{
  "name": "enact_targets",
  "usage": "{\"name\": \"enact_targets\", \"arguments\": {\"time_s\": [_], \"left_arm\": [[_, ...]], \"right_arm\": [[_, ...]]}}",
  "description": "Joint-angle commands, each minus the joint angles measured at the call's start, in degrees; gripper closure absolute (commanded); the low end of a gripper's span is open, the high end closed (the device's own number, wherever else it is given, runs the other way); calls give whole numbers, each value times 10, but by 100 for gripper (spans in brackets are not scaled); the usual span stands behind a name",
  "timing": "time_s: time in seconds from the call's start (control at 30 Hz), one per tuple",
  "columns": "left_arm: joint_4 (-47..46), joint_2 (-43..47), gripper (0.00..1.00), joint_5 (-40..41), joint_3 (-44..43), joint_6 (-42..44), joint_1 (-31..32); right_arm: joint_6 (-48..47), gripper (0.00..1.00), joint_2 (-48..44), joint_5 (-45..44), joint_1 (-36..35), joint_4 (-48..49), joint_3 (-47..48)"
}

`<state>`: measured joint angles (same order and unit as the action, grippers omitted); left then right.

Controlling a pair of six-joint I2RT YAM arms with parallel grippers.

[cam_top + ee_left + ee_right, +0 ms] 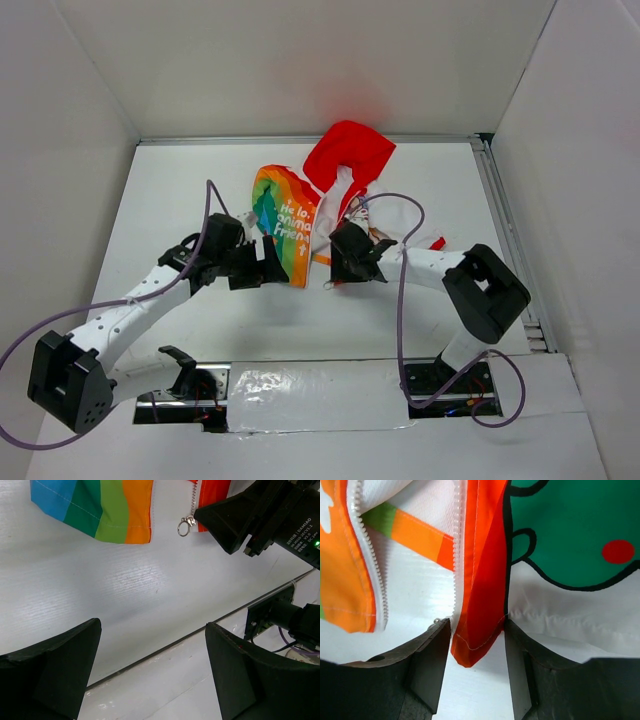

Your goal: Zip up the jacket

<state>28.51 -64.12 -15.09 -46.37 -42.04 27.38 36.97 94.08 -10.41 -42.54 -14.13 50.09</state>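
Our right gripper (477, 630) sits at the hem of the jacket (480, 580). A red-orange corner of fabric lies in its gap and reaches both fingers (427, 670); we cannot tell whether it is pinched or merely flanked. Beyond its left finger the two rows of zipper teeth (370, 575) run apart, not meshed. Beyond its right finger spreads white lining with a green cartoon print (570, 525).

Our left gripper (152, 626) is released, jaws wide, with only bare table (125, 585) between them. Ahead of it the rainbow hem lies flat, and the zipper pull (186, 526) lies off the hem end, just beside the right gripper's black finger. We see the pull plainly only from the left wrist, and the teeth close up only from the right wrist.

From above, we see both grippers near each other at the near hem. The jacket stretches away from them to the red hood (350, 150) at its far end. Open table lies to the left of the left gripper and behind both. A rail (510, 240) edges the table beyond the right arm's elbow, and white walls (70, 150) close in the left, far and right sides.
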Motion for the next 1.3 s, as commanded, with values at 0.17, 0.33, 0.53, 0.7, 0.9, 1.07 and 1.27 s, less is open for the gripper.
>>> {"name": "enact_targets", "arguments": {"time_s": [0.17, 0.33, 0.53, 0.7, 0.9, 1.07, 1.27], "left_arm": [[-4, -10, 3, -3, -26, 3, -4], [-6, -27, 1, 3, -29, 5, -4], [1, -122, 1, 16, -83, 44, 7], [12, -211, 1, 60, -144, 71, 19], [9, -268, 9, 78, -167, 95, 22], [-5, -291, 11, 82, -152, 90, 41], [-16, -334, 9, 79, -177, 80, 65]], "right_arm": [[13, 65, -1, 27, 8, -4, -24], [22, 84, 21, 9, 7, -18, -20], [29, 100, -45, 7, 11, -2, -44], [14, 100, -125, 28, 19, 9, -63], [6, 100, -197, 49, 40, 9, -79], [-1, 100, -217, 47, 52, 6, -85], [6, 100, -214, 45, 55, 6, -94]]}}
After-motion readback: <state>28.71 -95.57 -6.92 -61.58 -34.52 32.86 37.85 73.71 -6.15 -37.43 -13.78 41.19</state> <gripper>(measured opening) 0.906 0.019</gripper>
